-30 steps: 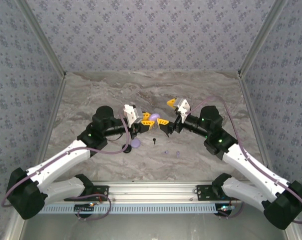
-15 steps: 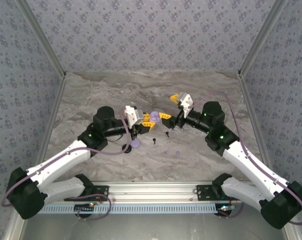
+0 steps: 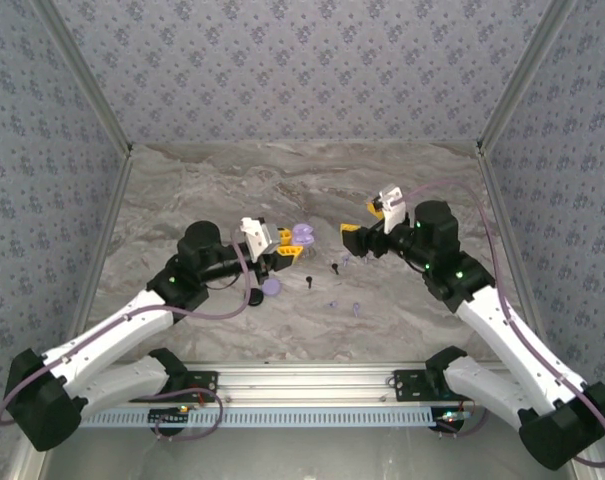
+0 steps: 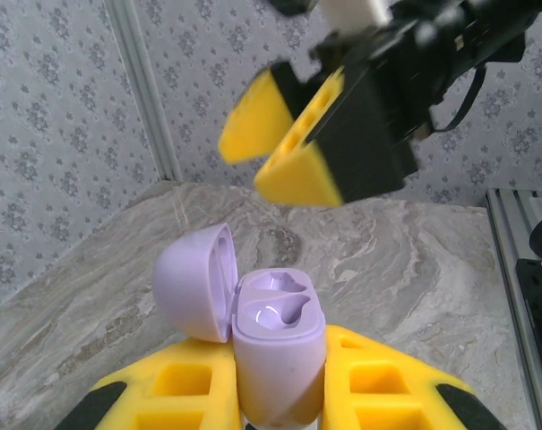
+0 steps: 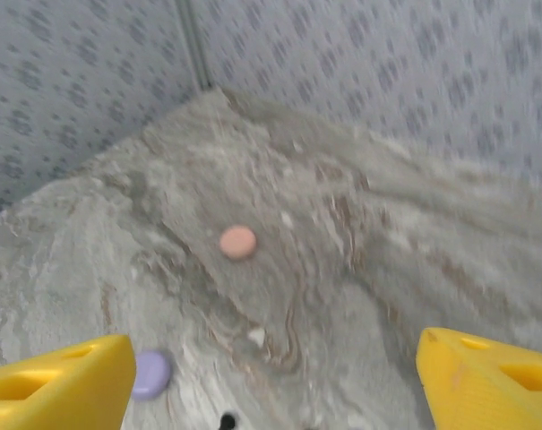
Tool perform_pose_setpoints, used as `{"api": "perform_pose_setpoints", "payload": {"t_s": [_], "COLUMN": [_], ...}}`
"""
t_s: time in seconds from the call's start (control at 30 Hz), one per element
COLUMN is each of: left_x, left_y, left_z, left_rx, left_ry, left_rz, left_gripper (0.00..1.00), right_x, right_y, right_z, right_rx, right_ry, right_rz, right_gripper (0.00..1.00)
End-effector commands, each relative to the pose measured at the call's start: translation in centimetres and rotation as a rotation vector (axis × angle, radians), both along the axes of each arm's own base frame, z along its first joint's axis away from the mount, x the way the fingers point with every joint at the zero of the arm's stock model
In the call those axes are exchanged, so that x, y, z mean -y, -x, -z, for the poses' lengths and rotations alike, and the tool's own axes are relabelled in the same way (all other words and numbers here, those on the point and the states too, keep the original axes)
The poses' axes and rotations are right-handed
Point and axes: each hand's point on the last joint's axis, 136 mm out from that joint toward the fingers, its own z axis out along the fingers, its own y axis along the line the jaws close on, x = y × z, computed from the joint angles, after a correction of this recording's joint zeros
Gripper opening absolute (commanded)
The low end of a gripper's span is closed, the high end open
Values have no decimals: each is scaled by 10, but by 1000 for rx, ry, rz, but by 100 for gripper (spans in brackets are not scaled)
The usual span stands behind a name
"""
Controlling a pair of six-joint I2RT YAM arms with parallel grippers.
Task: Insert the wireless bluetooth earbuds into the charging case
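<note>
Left gripper [image 3: 285, 247]: clenched on the lavender oval plastic charging case [image 4: 275, 345], lid hinged open (two sockets face up) | right gripper [image 3: 362, 222]: fingers released, raised over the grey marble table [image 3: 212, 190] | tiny black stemmed earbuds [image 3: 309, 279] and lavender earbuds [image 3: 355, 308]: loose on table between the arms.

charging case [image 4: 278, 349] mouth unblocked — right gripper [image 4: 269, 157] near, facing it, jaws apart.

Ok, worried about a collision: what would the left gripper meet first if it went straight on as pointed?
Most likely the right gripper, open, dead ahead beyond the charging case the left gripper holds; how far is unclear.
</note>
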Motion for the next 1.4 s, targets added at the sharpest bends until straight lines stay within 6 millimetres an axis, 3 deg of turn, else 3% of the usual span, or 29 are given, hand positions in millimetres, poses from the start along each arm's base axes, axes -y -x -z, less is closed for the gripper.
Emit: {"api": "perform_pose_setpoints", "payload": {"t_s": [0.0,0.1,0.27,0.57,0.93,1.07,1.1,1.37], "left_x": [-4,-6,-9,-10,-11,-11,-12,-14], "left_y": [4,6,6,5,6,5,5,3], "left_z": [-15,-17,-18,-14,-11,-10,-10,-8], "left_rx": [57,62,65,54,43,42,42,37], "left_ry": [34,39,41,31,26,24,23,18], "left_rz": [-9,-12,-23,-33,-35,-41,-45,-62], "left_gripper": [0,0,0,0,0,0,0,0], "right_x": [13,21,39,65,62,61,58,54], "right_y": [-3,-10,-18,-39,-63,-63,-72,-75], "right_z": [36,67,122,196,238,252,246,260], "right_rx": [-240,-394,-640,-840,-924,-953,-934,-957], "right_ry": [31,88,186,338,396,410,401,427], "right_rz": [93,150,241,363,395,399,400,398], "right_gripper": [84,84,75,61,47,45,44,39]}}
